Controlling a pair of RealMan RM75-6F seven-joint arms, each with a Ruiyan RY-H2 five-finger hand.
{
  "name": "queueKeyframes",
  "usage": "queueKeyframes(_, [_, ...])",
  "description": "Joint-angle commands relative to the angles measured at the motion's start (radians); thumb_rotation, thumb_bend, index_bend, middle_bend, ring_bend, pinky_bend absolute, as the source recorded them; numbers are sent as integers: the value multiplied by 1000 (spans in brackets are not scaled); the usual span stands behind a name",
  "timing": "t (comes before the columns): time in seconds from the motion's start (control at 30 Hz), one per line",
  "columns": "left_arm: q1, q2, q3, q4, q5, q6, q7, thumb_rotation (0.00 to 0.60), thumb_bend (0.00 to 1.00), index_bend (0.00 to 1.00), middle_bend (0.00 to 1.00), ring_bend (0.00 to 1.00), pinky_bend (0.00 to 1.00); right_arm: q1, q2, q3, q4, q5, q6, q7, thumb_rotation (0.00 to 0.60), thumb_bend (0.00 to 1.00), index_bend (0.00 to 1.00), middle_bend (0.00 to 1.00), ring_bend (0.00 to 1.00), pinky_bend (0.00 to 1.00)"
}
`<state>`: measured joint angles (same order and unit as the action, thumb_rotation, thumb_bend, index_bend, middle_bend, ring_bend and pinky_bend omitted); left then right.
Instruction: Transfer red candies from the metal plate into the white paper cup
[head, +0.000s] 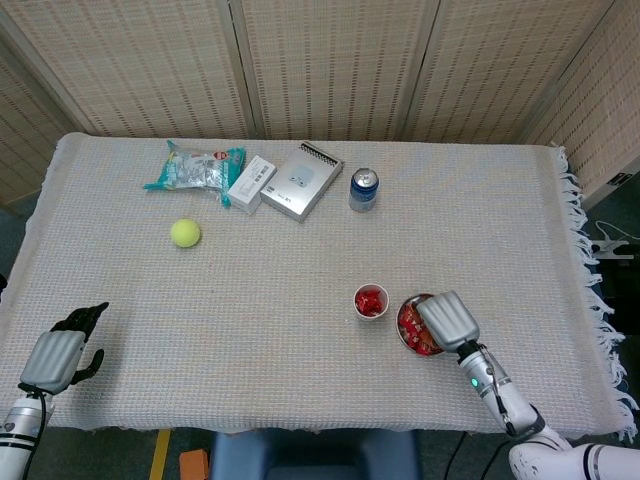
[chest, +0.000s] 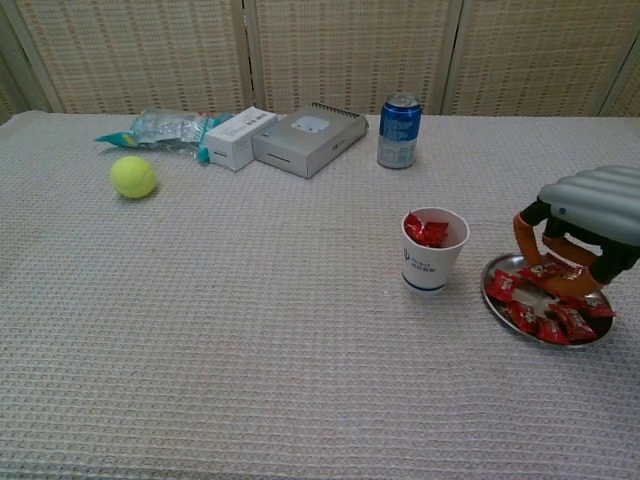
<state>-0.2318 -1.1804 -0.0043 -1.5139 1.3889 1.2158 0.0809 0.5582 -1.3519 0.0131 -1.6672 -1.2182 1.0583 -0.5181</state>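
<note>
The white paper cup (head: 370, 300) (chest: 434, 250) stands upright mid-table with red candies inside. Just to its right lies the metal plate (head: 405, 308) (chest: 491, 297), which holds several red candies (chest: 545, 322). My right hand (head: 448, 318) (chest: 588, 212) hovers over the plate, palm down. Its orange fingertips (chest: 522, 236) point downward and pinch a red candy (chest: 549, 270) just above the plate. My left hand (head: 60, 355) rests at the table's front left edge, far from the cup. It holds nothing and its fingers are apart. The chest view does not show it.
A blue drink can (head: 363, 189) (chest: 399, 131) stands behind the cup. Along the back left are a grey box (chest: 308, 137), a white box (chest: 239, 137) and a snack bag (chest: 160, 128). A yellow tennis ball (head: 185, 233) (chest: 132, 177) lies in front of them.
</note>
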Motion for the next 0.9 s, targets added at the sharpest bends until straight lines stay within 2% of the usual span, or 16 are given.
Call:
queueKeyframes(0.03, [-1,-1,1,0,0,-1,3,600,472,0,103,95,262,28,31,60,-70,10,-7,39,600,240,593,843,892,1000])
queueKeyframes(0.23, [0,0,0,-1,-1,0,2,600,472,0,103,95,263,105,12,149,-115,130,-82,49,600,241,585,843,893,1000])
queueKeyframes(0.33, [1,4,-1,-1,0,2,-5,600,472,0,103,95,263,142,-29,164,-94,186,-93,4,600,240,576,843,893,1000])
queueKeyframes(0.5, [4,9,0,-1,6,8,-19,600,472,0,103,95,263,176,-83,156,-57,250,-77,-76,600,240,550,843,893,1000])
queueKeyframes(0.7, [2,8,1,-1,9,6,-17,600,473,0,103,96,263,192,-108,149,-33,276,-66,-93,600,240,383,843,893,1000])
queueKeyframes(0.9, [4,9,0,-2,8,10,-18,600,473,0,103,96,263,175,-74,130,-54,246,-37,-78,600,240,255,843,893,1000])
